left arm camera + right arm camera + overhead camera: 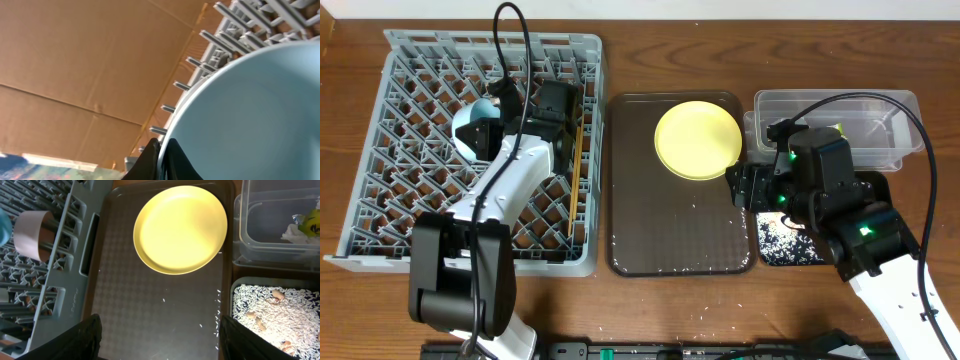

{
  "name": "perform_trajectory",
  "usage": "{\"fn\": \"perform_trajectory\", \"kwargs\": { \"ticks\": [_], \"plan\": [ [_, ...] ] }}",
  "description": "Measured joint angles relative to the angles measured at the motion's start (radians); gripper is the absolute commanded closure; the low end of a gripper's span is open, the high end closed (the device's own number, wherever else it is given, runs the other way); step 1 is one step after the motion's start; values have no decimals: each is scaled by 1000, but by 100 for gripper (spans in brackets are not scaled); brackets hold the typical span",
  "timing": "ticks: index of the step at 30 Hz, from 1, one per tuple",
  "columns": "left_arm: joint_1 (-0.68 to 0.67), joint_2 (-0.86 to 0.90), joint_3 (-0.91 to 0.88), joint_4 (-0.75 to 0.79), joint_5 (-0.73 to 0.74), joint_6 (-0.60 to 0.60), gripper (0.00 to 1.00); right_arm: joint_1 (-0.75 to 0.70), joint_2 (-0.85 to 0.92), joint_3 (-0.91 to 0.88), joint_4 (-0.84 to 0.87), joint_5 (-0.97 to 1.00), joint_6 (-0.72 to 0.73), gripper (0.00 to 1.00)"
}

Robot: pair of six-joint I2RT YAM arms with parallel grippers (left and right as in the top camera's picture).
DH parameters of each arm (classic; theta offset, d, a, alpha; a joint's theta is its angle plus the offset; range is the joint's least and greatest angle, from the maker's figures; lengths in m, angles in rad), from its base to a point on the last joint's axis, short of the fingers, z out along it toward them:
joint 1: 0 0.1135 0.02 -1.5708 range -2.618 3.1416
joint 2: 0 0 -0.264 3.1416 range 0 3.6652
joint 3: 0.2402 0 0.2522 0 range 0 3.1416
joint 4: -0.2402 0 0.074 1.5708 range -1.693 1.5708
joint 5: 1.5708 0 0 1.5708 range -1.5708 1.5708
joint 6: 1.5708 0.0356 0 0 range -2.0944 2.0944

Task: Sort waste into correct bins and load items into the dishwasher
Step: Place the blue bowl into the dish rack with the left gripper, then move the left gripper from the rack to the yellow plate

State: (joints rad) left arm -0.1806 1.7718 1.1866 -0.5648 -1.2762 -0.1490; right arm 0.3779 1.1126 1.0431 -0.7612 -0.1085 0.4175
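Note:
My left gripper (493, 112) is over the grey dish rack (410, 190) and shut on the rim of the light-blue bowl (473, 131). The left wrist view shows both fingers (161, 161) pinching that rim, with the bowl (250, 115) tilted among the pegs (227, 22). The chopsticks (575, 170) lie in the rack. My right gripper (748, 186) is open and empty (160, 342) above the brown tray. The yellow plate (698, 140) (180, 227) lies at the tray's far end. A white cup (32, 232) sits in the rack.
The brown serving tray (675, 225) (150, 305) carries scattered grains. The clear tub (840, 125) (265, 240) holds white paper and the green wrapper (312, 220). The black tray (785, 245) (280, 315) holds rice grains and crumbs.

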Motion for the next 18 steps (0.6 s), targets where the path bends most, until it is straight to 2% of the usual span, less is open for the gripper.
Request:
{"fn": "perform_trajectory", "kwargs": {
  "ticks": [8, 15, 17, 18],
  "plan": [
    [0, 5, 0, -2, -57, 0, 92, 0, 0, 0, 0, 0, 0, 27],
    [-42, 5, 0, -48, -3, -3, 87, 0, 0, 0, 0, 0, 0, 27],
    [-69, 5, 0, -68, 6, -3, 83, 0, 0, 0, 0, 0, 0, 27],
    [-80, 5, 0, -76, 10, -3, 73, 0, 0, 0, 0, 0, 0, 27]
  ]
}}
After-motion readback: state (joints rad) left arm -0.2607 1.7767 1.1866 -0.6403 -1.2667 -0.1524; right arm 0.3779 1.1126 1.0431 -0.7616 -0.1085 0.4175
